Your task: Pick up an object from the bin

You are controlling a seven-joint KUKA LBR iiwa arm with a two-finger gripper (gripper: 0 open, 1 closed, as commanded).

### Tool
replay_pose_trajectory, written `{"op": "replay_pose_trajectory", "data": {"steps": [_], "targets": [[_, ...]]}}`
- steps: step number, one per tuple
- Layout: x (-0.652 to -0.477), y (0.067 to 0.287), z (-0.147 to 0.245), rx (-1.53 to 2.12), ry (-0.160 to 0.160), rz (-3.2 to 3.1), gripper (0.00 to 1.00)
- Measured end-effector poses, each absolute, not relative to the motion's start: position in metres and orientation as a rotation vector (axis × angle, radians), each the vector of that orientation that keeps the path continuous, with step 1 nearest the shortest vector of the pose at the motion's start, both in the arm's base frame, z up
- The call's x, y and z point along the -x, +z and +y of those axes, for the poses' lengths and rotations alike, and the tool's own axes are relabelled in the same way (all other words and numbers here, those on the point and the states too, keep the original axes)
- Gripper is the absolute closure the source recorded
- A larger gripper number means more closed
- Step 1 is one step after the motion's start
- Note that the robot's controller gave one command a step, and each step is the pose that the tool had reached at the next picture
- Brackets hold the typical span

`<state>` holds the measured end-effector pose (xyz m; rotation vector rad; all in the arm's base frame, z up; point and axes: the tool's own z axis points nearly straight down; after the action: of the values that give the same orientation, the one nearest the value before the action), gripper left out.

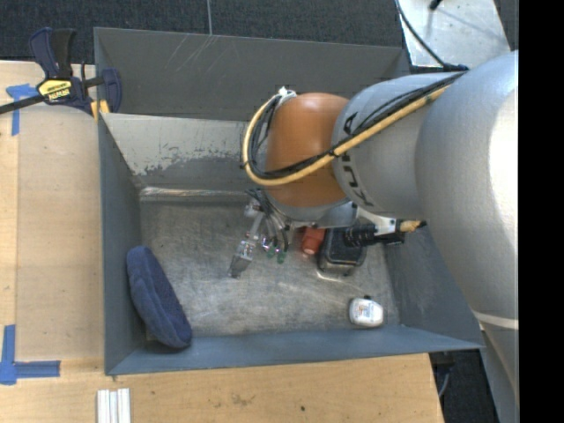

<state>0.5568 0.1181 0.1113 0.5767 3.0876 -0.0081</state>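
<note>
Hand (241,261) hangs right of blue pouch (157,298), lengthwise along left bin (119,236) wall.

dark block letters run down the grey shell of the arm (441,174), just beside its orange cover (295,144). a yellow cable (388,117) crosses them and the shell curves away, so only scraps show and no whole word can be read. the small white round thing (366,311) near the front right corner of the bin (264,352) bears a faint mark, too small to read.
</note>
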Motion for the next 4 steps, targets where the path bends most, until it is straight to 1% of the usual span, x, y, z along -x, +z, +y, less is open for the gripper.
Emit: {"op": "replay_pose_trajectory", "data": {"steps": [1,2,3,4], "targets": [[-0.575,0.181,0.065,-0.996,0.001,2.971,0.00],[-0.580,0.134,0.010,-1.243,-0.003,2.886,0.00],[-0.601,0.096,0.011,-0.862,0.002,2.994,0.00],[-0.603,0.097,0.009,-0.862,0.001,2.983,1.00]]}}
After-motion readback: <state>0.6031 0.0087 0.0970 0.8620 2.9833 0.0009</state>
